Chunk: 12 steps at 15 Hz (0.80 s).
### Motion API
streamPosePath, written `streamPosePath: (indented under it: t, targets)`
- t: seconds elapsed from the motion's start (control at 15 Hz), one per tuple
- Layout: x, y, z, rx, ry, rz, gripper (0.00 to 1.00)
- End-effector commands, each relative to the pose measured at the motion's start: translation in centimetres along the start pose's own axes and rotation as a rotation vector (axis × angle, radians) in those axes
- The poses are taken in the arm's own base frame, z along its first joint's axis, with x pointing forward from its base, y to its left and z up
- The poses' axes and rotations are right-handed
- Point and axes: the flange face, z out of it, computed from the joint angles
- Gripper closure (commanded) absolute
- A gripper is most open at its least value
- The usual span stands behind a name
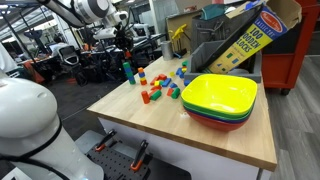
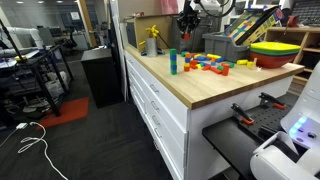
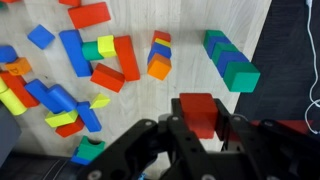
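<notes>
The tool (image 3: 197, 126) is closed on a red block (image 3: 197, 104). In the wrist view its dark fingers (image 3: 168, 132) press the block from both sides and hold it clear above the pale wooden surface (image 3: 185, 25). In an exterior view the tool (image 1: 124, 44) hangs over the far corner of the surface (image 1: 150, 122), beside an upright green and blue tower of blocks (image 1: 127, 71). The red block itself is small but can be made out there. The wrist view shows that tower (image 3: 231, 60) just beside the held block, towards the upper right and apart from it. A short stack topped with blue, yellow and orange pieces (image 3: 158, 55) stands near the middle. A loose scatter of red, blue, yellow and green blocks (image 3: 70, 70) spreads across the left of the wrist view. In both exterior views this scatter (image 1: 160, 88) (image 2: 206, 64) lies between the tower (image 2: 172, 62) and a nested pile of bowls (image 1: 220, 96) (image 2: 276, 50), yellow on top. A tilted block box (image 1: 246, 40) leans behind the bowls.
</notes>
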Motion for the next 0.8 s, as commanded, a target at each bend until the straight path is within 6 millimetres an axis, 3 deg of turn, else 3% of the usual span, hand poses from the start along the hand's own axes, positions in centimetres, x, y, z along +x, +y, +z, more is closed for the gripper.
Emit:
streamPosePath:
  t: [0.0,0.73]
  targets:
    - [1.8,-0.3,0.2,-0.043,-0.024,0.014,0.92]
    - [1.6,0.6,3.3,-0.078,-0.135,0.022,0.92]
